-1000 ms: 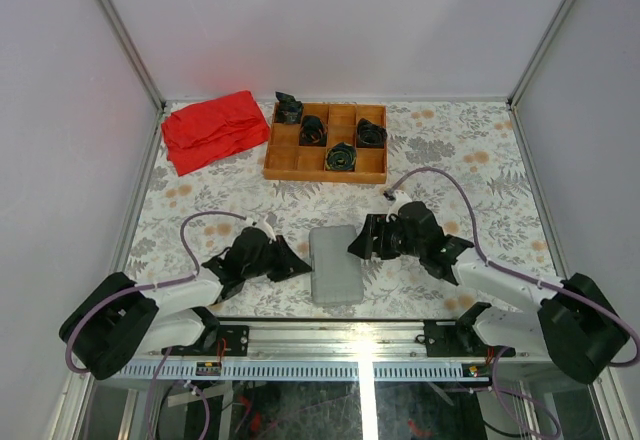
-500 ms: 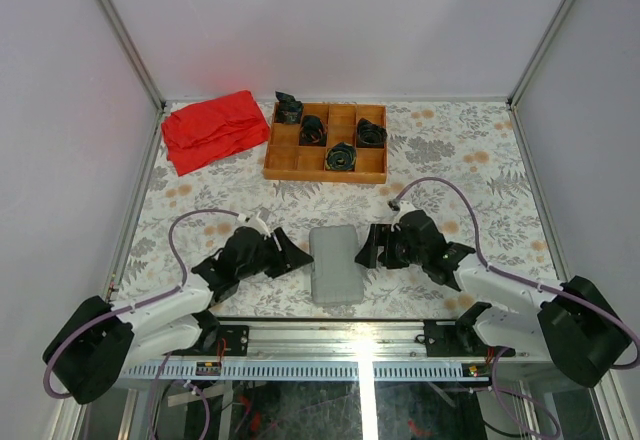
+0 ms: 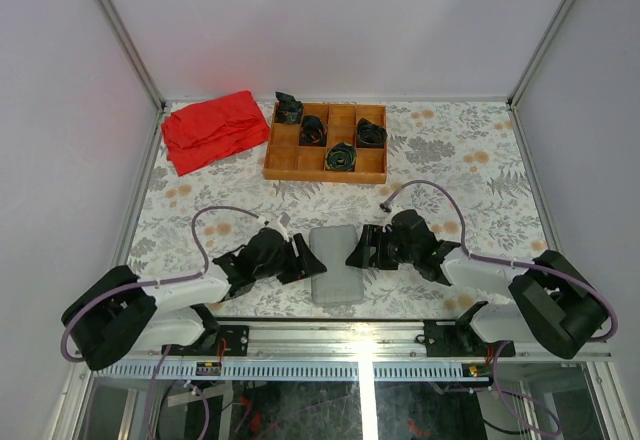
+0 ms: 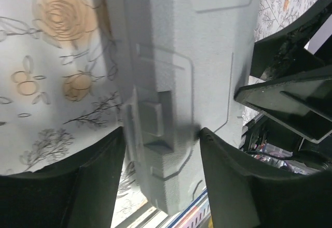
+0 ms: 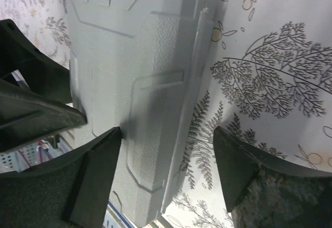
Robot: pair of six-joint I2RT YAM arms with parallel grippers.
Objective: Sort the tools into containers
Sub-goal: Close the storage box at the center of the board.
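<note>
Floral tablecloth (image 3: 450,160) is carrying the closed grey case (image 3: 335,265) near-centre, and you are flanking it with the left gripper (image 3: 313,260) and right gripper (image 3: 358,252), both spread and gripping nothing; it is probably handling light, rigid and slippery, so be pinching its latch edge.

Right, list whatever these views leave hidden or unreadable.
- Inside of the grey case: lid closed, every view.
- Tools: none visible anywhere.
- Black bundles in the wooden tray: too small to identify, top view.
- Case's full outline: cut by top edge, both wrist views.
</note>
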